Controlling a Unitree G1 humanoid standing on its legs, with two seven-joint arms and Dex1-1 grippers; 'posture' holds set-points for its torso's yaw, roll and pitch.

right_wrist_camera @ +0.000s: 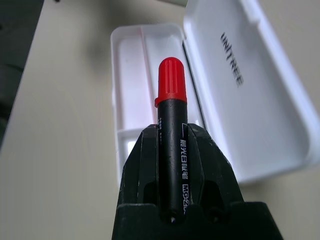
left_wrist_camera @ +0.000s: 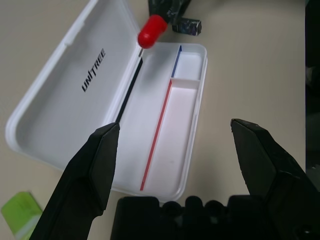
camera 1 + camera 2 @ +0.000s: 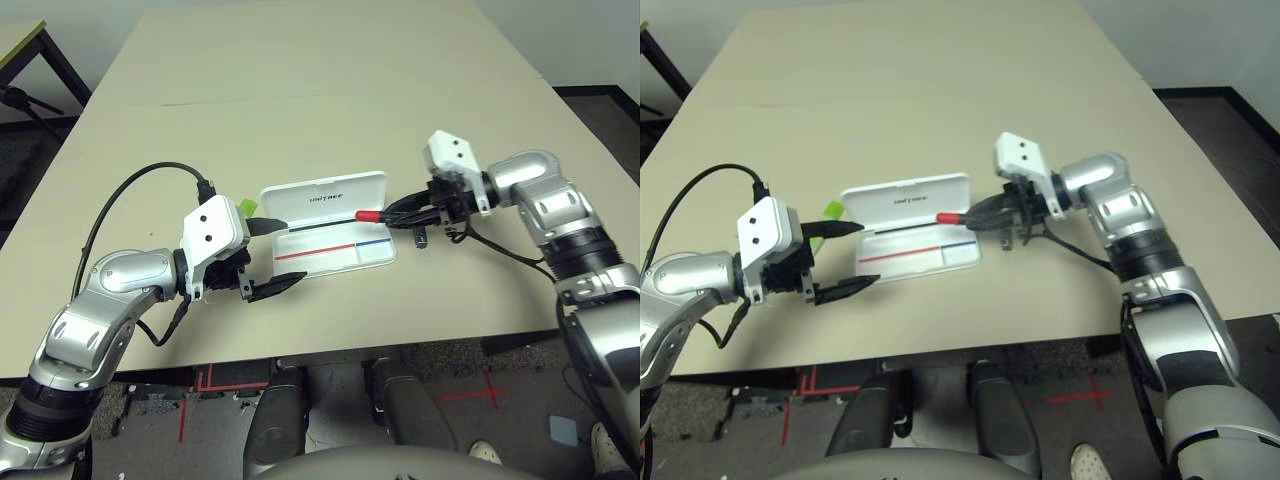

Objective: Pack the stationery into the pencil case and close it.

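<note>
The white pencil case (image 3: pixel 345 258) lies open in the middle of the table, its lettered lid (image 2: pixel 75 85) flat behind the tray with the red and blue stripes. My right gripper (image 3: pixel 402 210) is shut on the marker (image 1: pixel 172 125), whose red end (image 3: pixel 368 215) reaches over the case's right end near the hinge. A tiny dark grey block (image 2: pixel 188 26) rests on the table just under that gripper. At the case's left end my left gripper (image 3: pixel 288 252) stands open, with nothing between its fingers. The lime-green highlighter (image 3: pixel 245 208) lies just behind it.
The table's front edge (image 3: pixel 330 345) runs close below the case. A black cable (image 3: pixel 130 185) loops off my left forearm. Bare tabletop (image 3: pixel 320 90) stretches behind the case. Another table's corner (image 3: pixel 25 45) stands at the far left.
</note>
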